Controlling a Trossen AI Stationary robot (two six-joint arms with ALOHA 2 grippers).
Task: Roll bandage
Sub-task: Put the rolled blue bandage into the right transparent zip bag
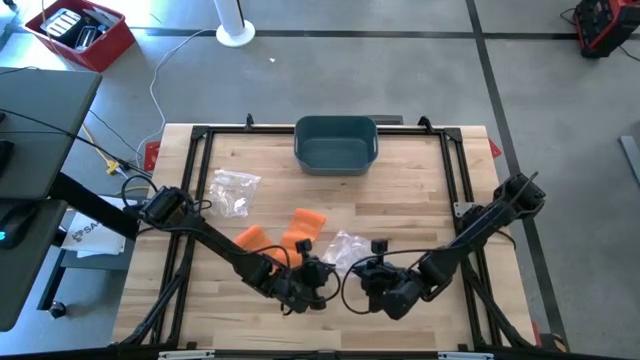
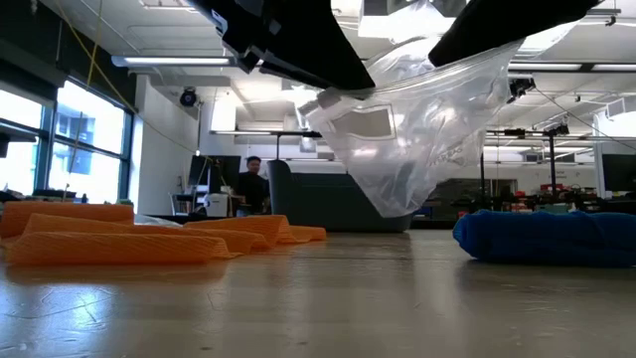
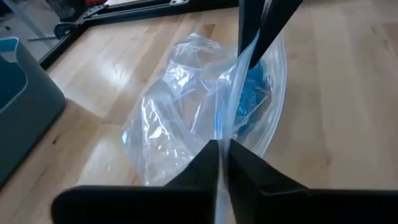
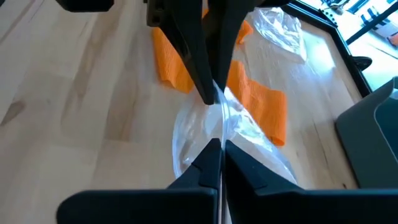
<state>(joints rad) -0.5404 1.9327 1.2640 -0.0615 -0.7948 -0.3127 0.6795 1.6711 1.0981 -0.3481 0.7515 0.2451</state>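
Note:
A clear plastic bag point(image 2: 417, 129) hangs between my two grippers near the table's front middle. My left gripper point(image 3: 222, 155) and my right gripper point(image 4: 221, 146) are both shut on its top edge, facing each other a short way apart. A blue bandage point(image 2: 547, 237) lies bunched on the table below; in the left wrist view the blue bandage point(image 3: 254, 93) shows through the bag. Orange bandage strips point(image 1: 300, 228) lie flat on the table just behind and to the left of the bag. My left gripper pinches the bag's top edge point(image 3: 219, 134) between its two fingers, slanting down from the table's left. The film hangs slack below the fingers. My right gripper pinches the same top edge point(image 4: 222, 127) a little farther along, slanting down from the table's right. The bag sags between the two holds, and its lower end point(image 2: 397, 204) hangs just above the table.
A teal bin point(image 1: 335, 143) stands at the table's far middle. A second clear bag point(image 1: 235, 190) lies at the left, behind the orange strips. A black frame point(image 1: 200, 140) runs along the table's edges. A person point(image 2: 253, 184) sits in the room beyond.

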